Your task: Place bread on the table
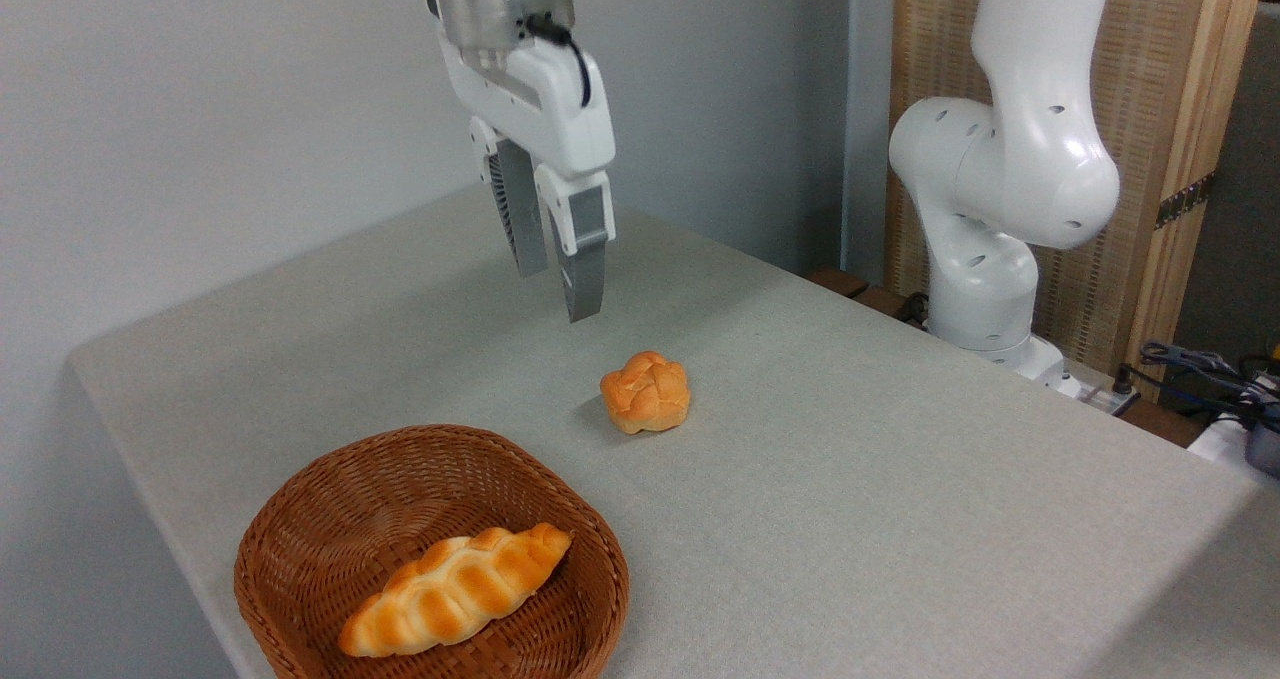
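On the grey desk (900, 479) the bun (646, 392) sits right of and beyond the basket (300, 544); above it, the fingers (586, 279) hang fully open, empty.

Arm (1010, 159) upright, gripper (556, 294) pointing down (jaws fully open, empty).

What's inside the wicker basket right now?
One long braided loaf lies in the basket, nothing else visible. The near wall hides a strip of its floor. The bun sits outside on the table.
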